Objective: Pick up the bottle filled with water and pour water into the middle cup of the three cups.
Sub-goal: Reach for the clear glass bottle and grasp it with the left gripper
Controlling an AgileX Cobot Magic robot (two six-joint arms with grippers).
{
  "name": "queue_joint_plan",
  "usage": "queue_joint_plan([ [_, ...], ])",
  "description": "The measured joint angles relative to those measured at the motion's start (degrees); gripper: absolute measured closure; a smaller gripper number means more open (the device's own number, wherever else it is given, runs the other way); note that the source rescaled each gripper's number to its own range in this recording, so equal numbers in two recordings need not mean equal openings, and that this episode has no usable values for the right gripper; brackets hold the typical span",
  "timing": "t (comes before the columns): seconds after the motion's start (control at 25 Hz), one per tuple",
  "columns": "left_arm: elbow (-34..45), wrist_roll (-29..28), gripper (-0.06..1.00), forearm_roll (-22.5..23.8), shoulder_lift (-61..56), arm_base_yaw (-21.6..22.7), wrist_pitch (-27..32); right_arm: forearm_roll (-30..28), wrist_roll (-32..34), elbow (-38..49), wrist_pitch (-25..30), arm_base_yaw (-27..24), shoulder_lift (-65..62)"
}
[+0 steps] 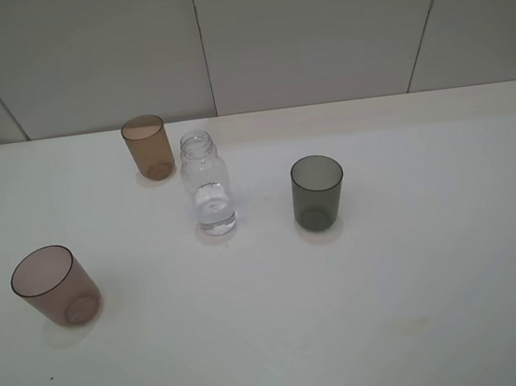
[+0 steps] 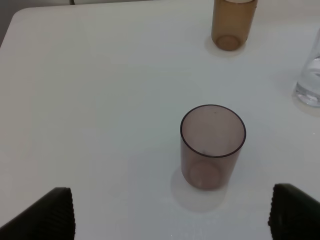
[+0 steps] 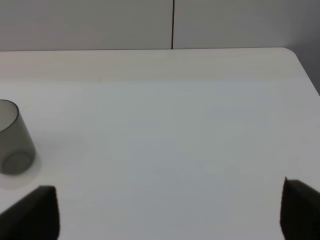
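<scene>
**Bottle standing untouched among three cups, both grippers wide**

We are looking across a white table [image 1: 420, 286] that is running back to a wall [image 1: 313, 26] of pale panels with dark seams. The bottle [image 1: 207, 185] is standing upright near the middle of the table, its threaded neck open and water sitting in its lower part. Nothing is gripping it.

The middle cup [image 1: 147, 147], amber-brown, is standing upright just behind and to the left of the bottle in the high view, close to it, though we cannot tell whether they are touching. The pinkish-mauve cup [image 1: 55, 286] is sitting well apart toward the front left, and the smoky grey cup [image 1: 318, 192] is standing to the right of the bottle, near it but clear of it. All three cups are resting mouth up.

In the high view we are seeing neither arm. Through the left wrist camera the left gripper [image 2: 172, 220] is hanging above the table with its fingers [image 2: 50, 215] spread wide, holding nothing, the pinkish-mauve cup lying just ahead of them. Through the right wrist camera the right gripper [image 3: 167, 212] is likewise showing its fingers [image 3: 35, 212] far apart and empty, with the grey cup off to one side.
</scene>
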State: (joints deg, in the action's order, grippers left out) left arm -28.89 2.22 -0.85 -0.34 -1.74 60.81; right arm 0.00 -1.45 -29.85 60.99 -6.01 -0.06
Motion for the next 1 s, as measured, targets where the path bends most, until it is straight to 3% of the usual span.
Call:
queue_joint_plan([
  [1.0,0.0,0.0,-0.06,0.0,0.0,0.0,0.0,0.0,0.0,0.0,0.0,0.0,0.0],
])
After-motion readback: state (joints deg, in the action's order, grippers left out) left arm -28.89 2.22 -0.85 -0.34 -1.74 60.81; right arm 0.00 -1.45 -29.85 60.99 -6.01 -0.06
